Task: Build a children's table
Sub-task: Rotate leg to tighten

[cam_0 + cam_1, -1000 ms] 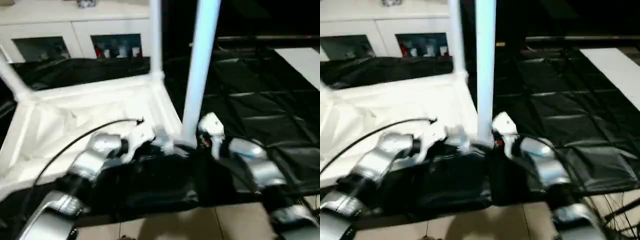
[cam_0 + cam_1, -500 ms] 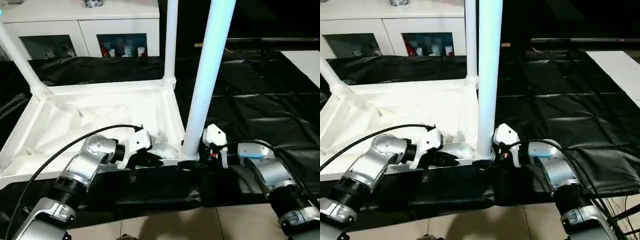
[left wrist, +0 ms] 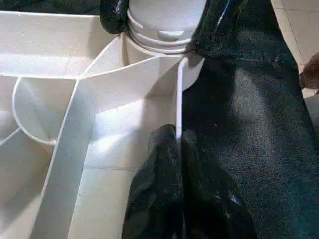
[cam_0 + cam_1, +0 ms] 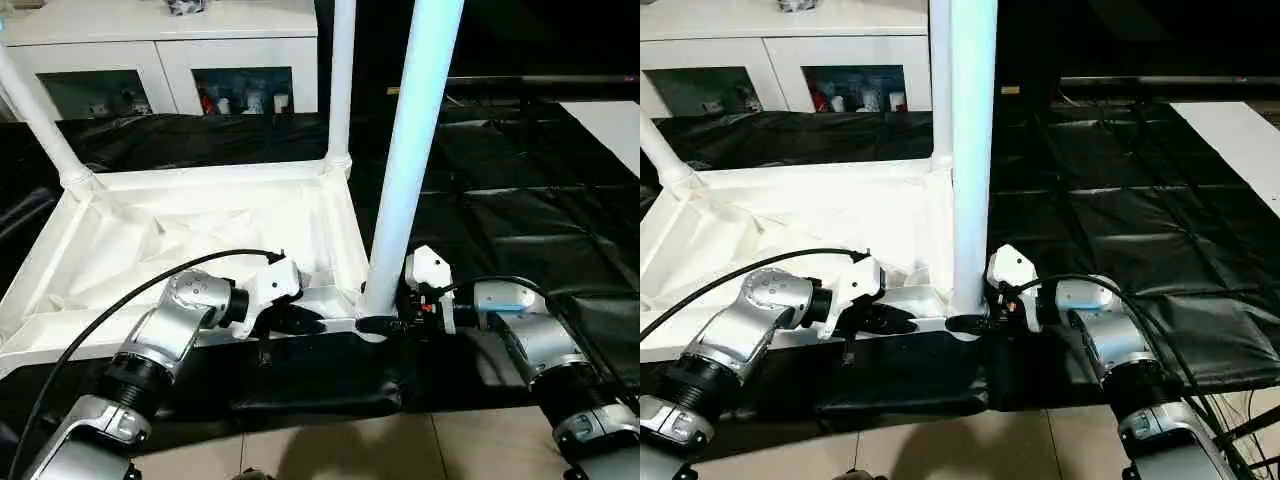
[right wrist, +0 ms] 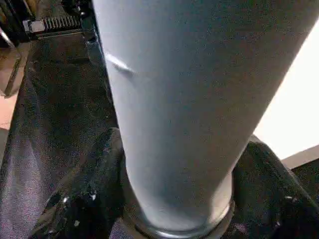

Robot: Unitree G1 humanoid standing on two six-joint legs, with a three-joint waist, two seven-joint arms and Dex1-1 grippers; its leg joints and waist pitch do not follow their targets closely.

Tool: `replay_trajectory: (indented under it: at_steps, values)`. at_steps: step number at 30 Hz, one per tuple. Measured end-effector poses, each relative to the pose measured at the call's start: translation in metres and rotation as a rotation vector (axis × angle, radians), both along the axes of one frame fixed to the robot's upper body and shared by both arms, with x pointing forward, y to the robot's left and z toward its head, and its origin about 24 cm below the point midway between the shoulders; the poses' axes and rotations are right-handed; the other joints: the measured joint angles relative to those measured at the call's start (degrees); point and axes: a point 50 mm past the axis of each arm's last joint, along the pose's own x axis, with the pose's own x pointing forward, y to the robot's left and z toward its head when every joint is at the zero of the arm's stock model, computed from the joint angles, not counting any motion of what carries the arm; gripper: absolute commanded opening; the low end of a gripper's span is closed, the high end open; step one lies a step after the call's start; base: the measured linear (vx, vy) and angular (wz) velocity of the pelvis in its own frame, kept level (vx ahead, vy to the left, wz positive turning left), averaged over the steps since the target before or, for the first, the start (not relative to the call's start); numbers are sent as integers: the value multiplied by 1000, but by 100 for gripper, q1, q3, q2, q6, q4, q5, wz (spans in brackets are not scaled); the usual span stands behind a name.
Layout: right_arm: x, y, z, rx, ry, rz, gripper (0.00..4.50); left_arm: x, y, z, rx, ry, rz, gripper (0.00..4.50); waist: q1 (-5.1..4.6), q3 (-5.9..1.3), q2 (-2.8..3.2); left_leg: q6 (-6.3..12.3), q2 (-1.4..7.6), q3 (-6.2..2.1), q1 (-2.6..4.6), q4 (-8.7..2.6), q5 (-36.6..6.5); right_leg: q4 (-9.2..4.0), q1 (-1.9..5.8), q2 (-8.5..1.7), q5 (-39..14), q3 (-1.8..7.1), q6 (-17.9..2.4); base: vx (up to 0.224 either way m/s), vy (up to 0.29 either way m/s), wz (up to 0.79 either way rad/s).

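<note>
Fingers of the left gripper (image 3: 177,149) are pressed together on the thin raised rim of the tabletop (image 4: 200,215), along its near edge, close to the near right corner. Fingers of the right gripper (image 5: 174,199) stand apart, one at each side of the base of the leg (image 4: 410,160) that rises upright from that corner socket, both touching it. The upturned tabletop lies on black sheeting (image 4: 520,200).

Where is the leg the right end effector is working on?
In the left eye view, that leg stands upright in the tabletop's near right corner socket, with the right end effector around its base.
</note>
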Motion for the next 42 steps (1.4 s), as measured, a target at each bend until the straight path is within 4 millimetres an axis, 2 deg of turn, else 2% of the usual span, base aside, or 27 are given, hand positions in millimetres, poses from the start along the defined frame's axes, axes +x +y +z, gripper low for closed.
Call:
replay_trajectory:
  at_steps: [4,7,13,19,23,30,32,35,36,38,41,42]
  values:
    - [0,1,-1,14,2,-12,265,0,0,0,0,-2,3,0,-2,-1,-4,0,1,0,0,2,0,3,0,0,0,-1,0,0,0,0]
    - [5,6,-5,58,-1,-111,265,3,1,0,0,-21,52,0,-35,2,-9,0,4,0,3,14,0,15,0,0,1,0,-1,0,0,0]
    - [19,20,-16,171,-23,-503,265,21,-11,0,6,-79,202,0,-176,6,-16,-2,1,-1,8,33,1,35,-2,0,1,11,0,0,0,0]
    - [38,43,-18,217,-52,-992,264,40,-44,0,24,-157,357,0,-198,4,-15,-5,-7,-3,9,30,2,35,-3,-1,0,17,0,0,0,0]
    - [42,51,-17,217,-66,-1149,264,45,-63,0,33,-186,399,0,-167,3,-14,-4,-13,-4,8,21,1,27,0,-5,-2,17,4,0,0,0]
    - [43,51,-17,210,-74,-1151,264,45,-65,-1,34,-202,393,0,-160,1,-11,-4,-14,-5,9,18,1,23,3,-5,-3,17,5,0,0,0]
    - [43,51,-17,211,-74,-1151,334,45,-65,-1,34,-203,390,0,-161,0,-9,-4,-15,-5,9,16,1,22,3,-5,-3,17,6,0,0,0]
    - [41,54,-17,241,-82,-1128,334,46,-62,-1,31,-203,393,0,-180,-2,6,-4,-15,-5,10,13,1,21,2,-5,-4,16,7,0,0,0]
    - [41,54,-16,245,-83,-1116,367,46,-60,-1,30,-200,390,0,-182,1,10,-4,-14,-5,9,11,2,21,0,-5,-4,16,7,0,0,0]
    - [41,52,-15,251,-90,-1083,376,46,-59,-1,28,-196,386,0,-186,2,12,-4,-14,-5,10,8,2,21,0,-5,-3,15,6,0,0,0]
    - [43,50,-7,279,-106,-973,384,45,-56,-1,27,-186,375,0,-197,1,13,-4,-13,-5,12,5,2,21,0,-4,-3,13,6,0,0,0]
    - [43,45,-1,267,-133,-883,384,45,-53,-1,24,-177,364,0,-198,2,14,-4,-12,-5,10,2,2,20,-2,-3,-3,13,6,0,0,0]
